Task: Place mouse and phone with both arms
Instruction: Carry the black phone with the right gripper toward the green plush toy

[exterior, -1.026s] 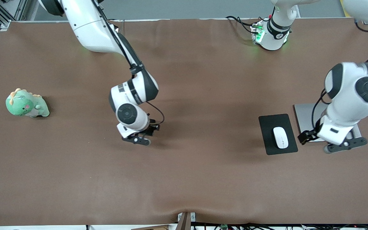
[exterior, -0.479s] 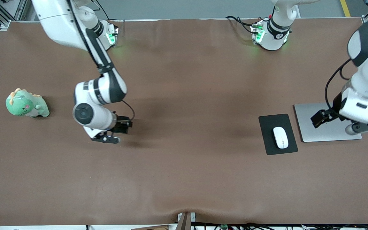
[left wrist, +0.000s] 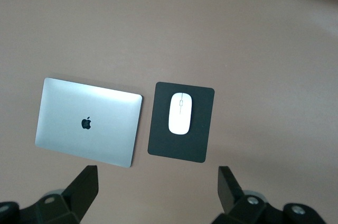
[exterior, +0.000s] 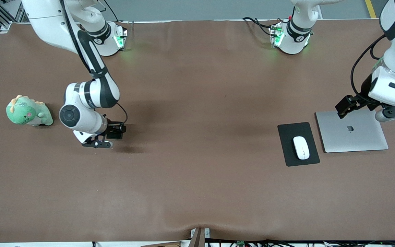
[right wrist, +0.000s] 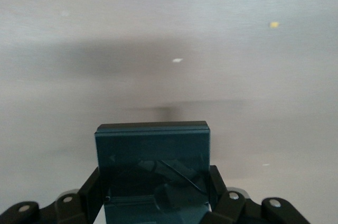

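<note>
1. Laptop (exterior: 353, 132) lies closed at the left arm's end; the left gripper (exterior: 394, 113) hangs wide open, empty, over it.
2. Mouse pad (exterior: 288, 132) beside it carries the mouse (exterior: 301, 147).
3. Right gripper (exterior: 96, 144), over bare table near a plush dinosaur (exterior: 28, 111), clamps the phone (right wrist: 153, 174).

I have the right gripper (exterior: 98, 144) low over the table, fingers (right wrist: 90, 195) clamped on the phone (right wrist: 153, 174); my left gripper (exterior: 394, 113) hangs high, fingers (left wrist: 84, 189) spread wide, empty.
</note>
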Motion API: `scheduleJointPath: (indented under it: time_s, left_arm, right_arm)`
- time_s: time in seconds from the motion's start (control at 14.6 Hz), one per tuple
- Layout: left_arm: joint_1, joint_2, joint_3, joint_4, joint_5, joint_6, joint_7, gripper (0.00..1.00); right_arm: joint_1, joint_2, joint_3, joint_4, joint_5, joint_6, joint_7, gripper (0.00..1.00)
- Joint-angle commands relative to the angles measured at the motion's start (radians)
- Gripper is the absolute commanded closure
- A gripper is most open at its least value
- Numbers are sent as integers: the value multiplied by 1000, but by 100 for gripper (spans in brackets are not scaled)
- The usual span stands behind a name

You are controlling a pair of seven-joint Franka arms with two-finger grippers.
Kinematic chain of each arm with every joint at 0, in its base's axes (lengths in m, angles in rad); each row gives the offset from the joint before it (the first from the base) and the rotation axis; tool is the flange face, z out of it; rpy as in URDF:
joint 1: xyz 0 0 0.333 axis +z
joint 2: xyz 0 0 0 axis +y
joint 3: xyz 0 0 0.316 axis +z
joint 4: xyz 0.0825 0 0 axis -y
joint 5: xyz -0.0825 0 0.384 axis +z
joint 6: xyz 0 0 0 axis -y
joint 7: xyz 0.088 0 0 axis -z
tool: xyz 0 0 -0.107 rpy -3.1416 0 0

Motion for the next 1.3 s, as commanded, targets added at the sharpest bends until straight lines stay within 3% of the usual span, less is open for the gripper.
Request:
scheduleJointPath:
  time_s: [0.0, 0.55, 0.68, 0.82, 1.23]
  left_arm:
    - [2, -22, -13, 2, -17, -24, 5, 0]
    - [15, -24, -26, 48, -31, -35, 92, 0]
    - [-36, -33, 26, 52, -53, -61, 137, 0]
    - [-117, -48, 126, 49, -89, -100, 186, 0]
    - [-106, -59, 131, 52, -120, -154, 238, 0]
  right_arm:
    - [-5, -63, -41, -75, -11, 23, -60, 100]
    - [-19, -92, -197, -198, -11, 111, -299, 100]
    - [-65, -84, -204, -233, -11, 174, -362, 100]
    - [-108, -81, -202, -253, -11, 215, -434, 100]
    - [-140, -55, -201, -291, -5, 281, -451, 100]
